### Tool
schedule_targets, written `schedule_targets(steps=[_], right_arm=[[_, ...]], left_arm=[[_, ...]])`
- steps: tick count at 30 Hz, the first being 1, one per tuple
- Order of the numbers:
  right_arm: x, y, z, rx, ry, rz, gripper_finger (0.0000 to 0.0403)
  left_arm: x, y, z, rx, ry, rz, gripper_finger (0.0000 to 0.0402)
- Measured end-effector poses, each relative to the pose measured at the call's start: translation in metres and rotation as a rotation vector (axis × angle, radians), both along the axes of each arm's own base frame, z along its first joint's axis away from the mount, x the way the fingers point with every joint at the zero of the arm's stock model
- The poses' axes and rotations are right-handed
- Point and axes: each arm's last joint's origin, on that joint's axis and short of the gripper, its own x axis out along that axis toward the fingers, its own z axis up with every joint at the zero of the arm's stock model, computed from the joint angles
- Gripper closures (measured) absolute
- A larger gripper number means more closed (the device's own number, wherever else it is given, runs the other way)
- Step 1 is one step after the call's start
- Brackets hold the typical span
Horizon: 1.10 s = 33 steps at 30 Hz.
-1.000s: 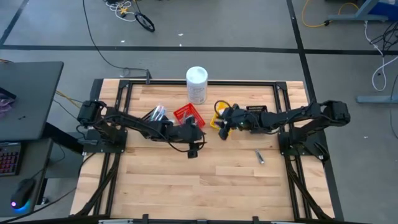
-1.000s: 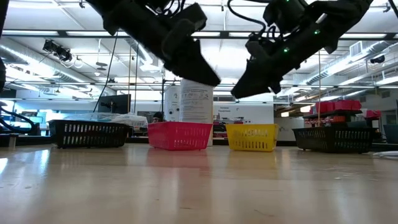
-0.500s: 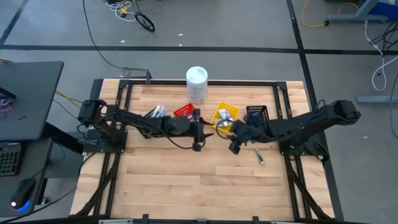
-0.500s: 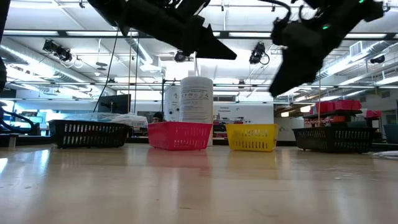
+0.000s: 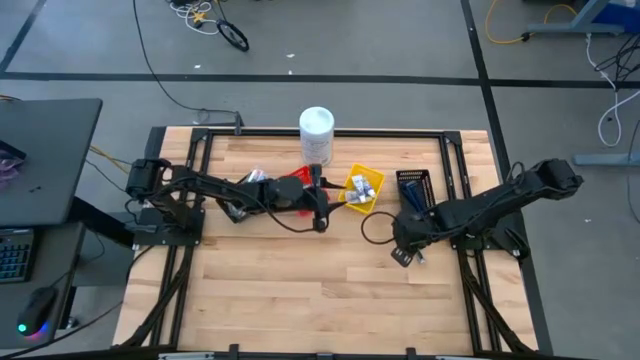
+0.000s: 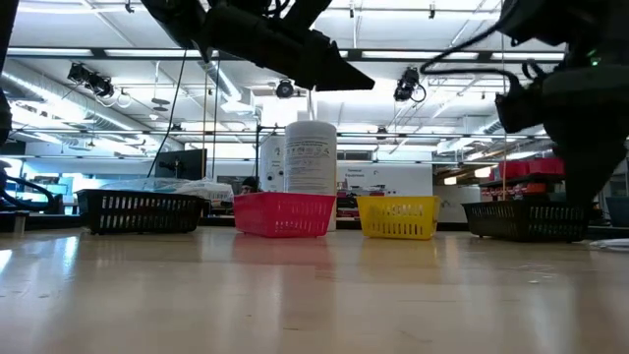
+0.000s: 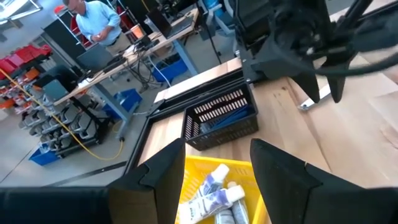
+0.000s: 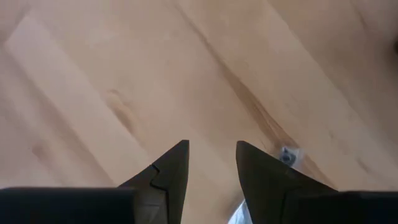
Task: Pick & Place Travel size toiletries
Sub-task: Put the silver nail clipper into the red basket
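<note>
A small silvery tube (image 5: 420, 257) lies flat on the table near its right edge; the right wrist view shows its capped end (image 8: 288, 155). My right gripper (image 5: 408, 246) (image 8: 211, 149) points down just beside that tube, open and empty. White-blue toothpaste tubes (image 7: 211, 194) lie in the yellow bin (image 5: 362, 187). My left gripper (image 5: 335, 200) (image 7: 217, 155) hovers level between the red bin (image 5: 292, 183) and the yellow bin, facing the yellow one, also open and empty.
A tall white canister (image 5: 316, 135) stands at the far edge behind the bins. One black bin (image 5: 412, 187) with slim items sits right of the yellow bin, another (image 5: 248, 185) left of the red one. Bare wood fills the table's near half.
My right gripper has left the yellow bin, swung toward the near right and come down beside the silvery tube. My left gripper has risen from the near side of the red bin and tipped level, moving toward the yellow bin.
</note>
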Motion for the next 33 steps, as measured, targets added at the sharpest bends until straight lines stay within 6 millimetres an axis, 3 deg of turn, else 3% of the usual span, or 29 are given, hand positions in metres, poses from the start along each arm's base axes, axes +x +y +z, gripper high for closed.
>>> schedule_targets(steps=[4,9,16,24,33], right_arm=[[-0.003,-0.001,-0.004,0.022,0.021,-0.111,0.0261],[-0.008,-0.002,-0.010,0.006,0.054,-0.089,0.0261],[-0.024,-0.005,-0.012,0.038,0.240,-0.217,0.0261],[-0.022,0.001,-0.012,-0.002,0.186,-0.175,0.0261],[-0.019,0.008,-0.023,-0.023,0.245,-0.200,0.0267]], left_arm=[[0.000,0.001,0.001,-0.007,-0.011,-0.015,0.0212],[0.001,-0.002,0.001,-0.031,-0.019,-0.089,0.0212],[0.001,-0.003,0.001,-0.101,-0.027,-0.136,0.0212],[0.001,-0.003,0.000,-0.111,-0.021,-0.134,0.0212],[0.001,-0.003,0.000,-0.156,-0.020,-0.125,0.0212]])
